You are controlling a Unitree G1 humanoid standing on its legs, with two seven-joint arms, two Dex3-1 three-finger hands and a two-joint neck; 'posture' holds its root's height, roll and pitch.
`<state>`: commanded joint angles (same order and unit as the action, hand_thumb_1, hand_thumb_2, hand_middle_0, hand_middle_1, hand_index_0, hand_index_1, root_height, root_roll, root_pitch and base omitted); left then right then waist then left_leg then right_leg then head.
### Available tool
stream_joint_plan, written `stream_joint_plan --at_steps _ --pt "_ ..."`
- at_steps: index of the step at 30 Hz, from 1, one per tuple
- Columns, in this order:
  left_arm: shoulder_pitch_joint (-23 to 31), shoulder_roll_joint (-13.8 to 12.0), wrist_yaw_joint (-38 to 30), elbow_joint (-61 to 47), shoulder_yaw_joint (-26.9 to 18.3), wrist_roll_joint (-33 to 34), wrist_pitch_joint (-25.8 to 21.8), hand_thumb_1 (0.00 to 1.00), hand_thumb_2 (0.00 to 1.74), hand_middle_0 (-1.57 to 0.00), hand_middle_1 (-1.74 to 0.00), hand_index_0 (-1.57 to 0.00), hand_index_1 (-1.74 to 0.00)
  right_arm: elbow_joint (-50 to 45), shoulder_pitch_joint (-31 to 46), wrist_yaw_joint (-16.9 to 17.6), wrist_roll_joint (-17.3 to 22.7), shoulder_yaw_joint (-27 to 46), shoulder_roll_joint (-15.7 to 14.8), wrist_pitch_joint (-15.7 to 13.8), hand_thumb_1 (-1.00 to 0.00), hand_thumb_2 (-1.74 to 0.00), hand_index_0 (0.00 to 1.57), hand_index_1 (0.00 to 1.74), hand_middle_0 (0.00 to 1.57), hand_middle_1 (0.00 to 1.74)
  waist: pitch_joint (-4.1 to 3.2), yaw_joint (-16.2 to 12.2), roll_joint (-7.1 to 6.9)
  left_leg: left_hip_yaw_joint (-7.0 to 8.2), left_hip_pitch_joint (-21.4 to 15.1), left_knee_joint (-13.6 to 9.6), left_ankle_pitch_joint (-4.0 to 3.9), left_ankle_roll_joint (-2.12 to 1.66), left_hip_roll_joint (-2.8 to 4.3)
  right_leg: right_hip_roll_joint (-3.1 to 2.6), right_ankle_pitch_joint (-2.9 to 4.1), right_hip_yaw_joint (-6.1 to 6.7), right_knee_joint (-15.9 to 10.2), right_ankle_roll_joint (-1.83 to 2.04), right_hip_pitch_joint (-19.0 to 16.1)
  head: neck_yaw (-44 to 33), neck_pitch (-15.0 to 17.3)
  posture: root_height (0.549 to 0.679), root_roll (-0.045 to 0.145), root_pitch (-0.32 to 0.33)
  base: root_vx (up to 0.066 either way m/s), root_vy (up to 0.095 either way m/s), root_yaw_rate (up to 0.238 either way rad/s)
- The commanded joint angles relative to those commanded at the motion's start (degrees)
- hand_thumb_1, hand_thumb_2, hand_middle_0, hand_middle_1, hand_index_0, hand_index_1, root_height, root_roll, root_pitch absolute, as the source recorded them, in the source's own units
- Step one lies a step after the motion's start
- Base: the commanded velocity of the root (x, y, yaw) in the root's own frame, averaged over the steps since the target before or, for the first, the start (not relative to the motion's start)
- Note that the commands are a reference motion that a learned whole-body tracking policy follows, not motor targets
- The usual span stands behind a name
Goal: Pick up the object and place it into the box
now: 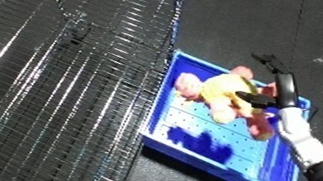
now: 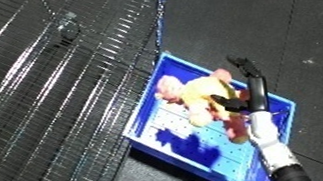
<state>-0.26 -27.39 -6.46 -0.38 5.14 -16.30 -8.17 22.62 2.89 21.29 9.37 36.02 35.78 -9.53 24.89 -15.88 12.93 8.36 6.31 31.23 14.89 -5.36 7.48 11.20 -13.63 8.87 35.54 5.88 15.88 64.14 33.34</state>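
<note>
A doll (image 1: 217, 94) in a yellow shirt with pink head and limbs lies inside the blue bin (image 1: 187, 143), toward its far right part. My right hand (image 1: 285, 88) reaches in from the lower right over the bin's right rim. Its fingers (image 1: 270, 64) point straight up past the doll, and the thumb (image 1: 254, 98) lies against the doll's side. The hand is open. My white forearm (image 1: 296, 133) runs along the bin's right wall. The left hand shows in neither view.
A shiny wire rack (image 1: 60, 92) fills the left and upper part of the view, its edge close to the bin's left wall. Dark floor (image 1: 290, 6) lies to the right and beyond the bin.
</note>
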Motion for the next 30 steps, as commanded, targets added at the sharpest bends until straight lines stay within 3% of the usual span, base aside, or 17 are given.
stream_joint_plan --at_steps 7,13,19,26,30 --pt "0.68 -0.27 -0.01 -0.53 -0.66 0.07 -0.56 1.0 1.74 -1.57 -1.74 -1.57 -1.74 2.97 -0.79 0.17 0.32 -0.11 1.34 0.13 0.0 0.0 0.0 0.0 0.0 0.0 -0.34 1.02 -0.24 -0.2 0.3 -0.67 -0.51 -0.16 0.33 -0.3 0.21 -0.28 -0.36 0.1 0.19 -0.64 0.47 0.654 0.095 -0.069 0.005 -0.026 0.011" --pt "1.9 -0.28 -0.59 -0.43 -2.54 0.22 -0.5 1.0 1.74 -1.57 -1.74 -1.57 -1.74 -0.36 -0.72 -1.36 -0.74 -2.72 0.81 -0.01 0.0 0.0 0.0 0.0 0.0 0.0 -0.52 2.31 -1.28 -0.71 0.55 -0.84 -0.96 -0.18 0.8 -0.84 0.14 -0.75 -0.29 0.05 0.03 -5.15 1.42 0.655 0.09 -0.067 0.013 -0.036 0.048" --pt "3.44 0.0 -0.4 -0.3 -4.1 0.51 0.21 1.0 1.74 -1.57 -1.74 -1.57 -1.74 -9.42 -0.31 -4.37 -2.38 -6.27 -1.71 -0.21 0.0 0.0 0.0 0.0 0.0 0.0 -0.66 4.0 -3.23 -1.47 0.86 -0.74 -1.33 -0.17 1.18 -1.22 -0.07 -1.67 0.06 -0.01 -0.42 -11.03 2.14 0.655 0.083 -0.071 0.006 -0.043 0.133" --pt "5.24 0.46 0.33 -0.31 -5.45 0.01 1.6 1.0 1.74 -1.57 -1.74 -1.57 -1.74 -18.56 -0.39 -10.73 1.33 -11.22 -4.68 -0.7 0.0 0.0 0.0 0.0 0.0 0.0 -0.44 7.48 -6.01 -2.99 1.84 -0.19 -1.94 -0.17 1.59 -1.29 -0.65 -3.2 0.96 -0.08 -1.01 -16.8 1.98 0.652 0.073 -0.084 -0.011 -0.05 0.224" --pt "5.62 2.35 -0.7 0.06 -5.81 -1.29 2.21 1.0 1.74 -1.57 -1.74 -1.57 -1.74 -21.9 -1.08 -12.88 2.8 -14.44 -5.81 -0.33 0.0 0.0 0.0 0.0 0.0 0.0 -0.24 9.46 -7.62 -3.97 2.49 0.26 -2.19 -0.14 1.77 -1.33 -1.28 -4.21 1.67 -0.18 -1.37 -22.54 1.82 0.651 0.067 -0.091 -0.016 -0.047 0.256"
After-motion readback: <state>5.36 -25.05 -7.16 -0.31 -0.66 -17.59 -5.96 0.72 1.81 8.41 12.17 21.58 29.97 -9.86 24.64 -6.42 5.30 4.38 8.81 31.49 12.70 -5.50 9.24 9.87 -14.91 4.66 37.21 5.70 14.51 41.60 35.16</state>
